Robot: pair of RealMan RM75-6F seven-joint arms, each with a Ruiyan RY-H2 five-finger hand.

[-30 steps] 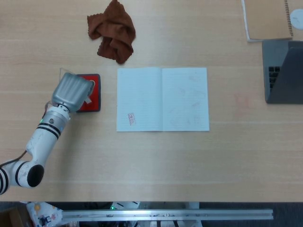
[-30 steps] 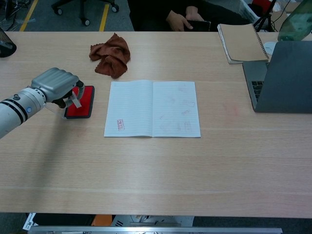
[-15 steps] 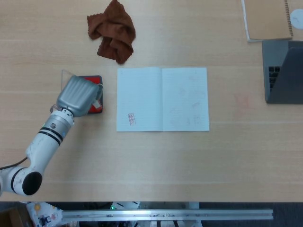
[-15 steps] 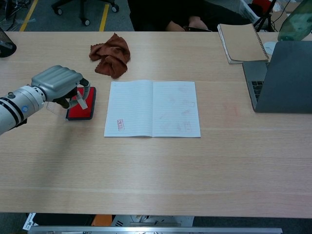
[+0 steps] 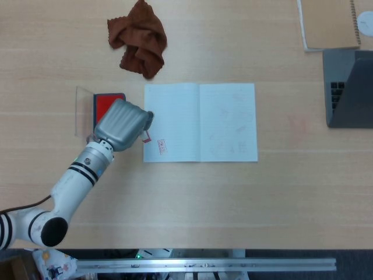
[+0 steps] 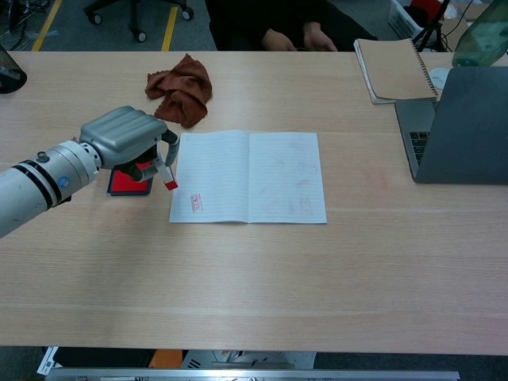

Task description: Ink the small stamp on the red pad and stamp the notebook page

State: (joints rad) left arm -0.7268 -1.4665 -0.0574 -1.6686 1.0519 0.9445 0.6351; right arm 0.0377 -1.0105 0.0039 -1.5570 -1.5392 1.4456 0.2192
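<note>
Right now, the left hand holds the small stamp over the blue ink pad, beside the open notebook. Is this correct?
The colour and the place are wrong: the ink pad is red, as the chest view shows. The left hand does hold the small stamp, but past the pad, at the open notebook's left edge.

The desk point(image 5: 233, 198) carries one open notebook point(image 5: 200, 121), one red ink pad point(image 5: 105, 104), one small stamp point(image 6: 167, 176), one crumpled brown cloth point(image 5: 139, 38), one closed spiral-bound notebook point(image 6: 394, 70) and one laptop point(image 6: 456, 127). One robot hand point(image 5: 122, 123) is in view, on one arm. The left notebook page bears one clear red stamp mark point(image 5: 162, 147); the fainter marks on the right page cannot be counted.
</note>
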